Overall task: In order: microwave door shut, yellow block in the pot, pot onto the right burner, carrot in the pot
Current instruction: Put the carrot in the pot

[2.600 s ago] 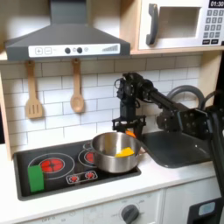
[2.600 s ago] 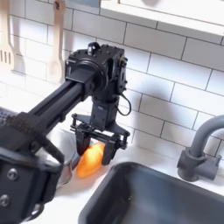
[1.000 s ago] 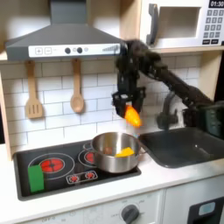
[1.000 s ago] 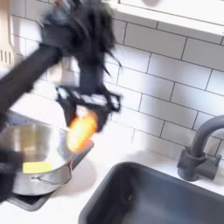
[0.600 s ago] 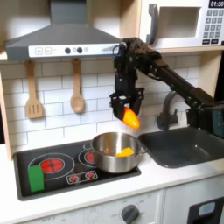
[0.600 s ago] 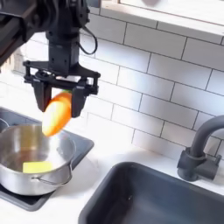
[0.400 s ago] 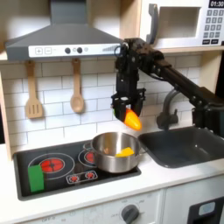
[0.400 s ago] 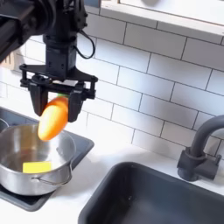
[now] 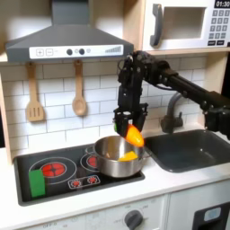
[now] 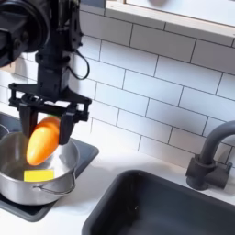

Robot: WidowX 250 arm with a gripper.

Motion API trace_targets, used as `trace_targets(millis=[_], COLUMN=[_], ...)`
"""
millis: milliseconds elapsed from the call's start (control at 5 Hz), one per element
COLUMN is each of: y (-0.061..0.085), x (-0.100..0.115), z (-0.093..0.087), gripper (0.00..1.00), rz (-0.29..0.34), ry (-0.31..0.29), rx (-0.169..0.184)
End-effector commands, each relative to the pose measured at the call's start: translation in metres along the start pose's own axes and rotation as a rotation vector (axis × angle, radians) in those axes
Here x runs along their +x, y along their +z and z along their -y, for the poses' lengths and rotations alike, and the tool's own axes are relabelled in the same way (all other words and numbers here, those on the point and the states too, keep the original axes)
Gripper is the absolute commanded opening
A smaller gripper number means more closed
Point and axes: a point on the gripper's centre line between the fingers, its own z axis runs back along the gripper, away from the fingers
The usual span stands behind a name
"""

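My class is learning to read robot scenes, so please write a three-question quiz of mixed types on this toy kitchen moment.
1. True or false: the microwave door is shut.
2. Multiple choice: where is the carrot? A) lying in the sink B) held in the claw above the pot C) on the counter beside the green block
3. Fill in: the small object lying inside the pot is the ______ block.

Key
1. True; in the first exterior view it sits flush with the keypad panel.
2. B; the carrot hangs above the pot in both exterior views.
3. Yellow.
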Motion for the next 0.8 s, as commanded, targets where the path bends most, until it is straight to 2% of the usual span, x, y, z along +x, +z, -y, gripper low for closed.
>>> trace_targets(millis=[0,200,400,600], y=[-0.0204,-0.0200,-0.0156,-0.0150], x=[-0.0009,0.0024,0.0014,0.0007], z=[-0.0046,-0.0042,-0.0044,-0.0021], gripper=[0.00,0.00,1.00,1.00], rz=[-0.023,-0.014,-0.016,-0.014], ry=[0.032,0.028,0.016,-0.001], rx=[0.036,0.032,0.033,0.033])
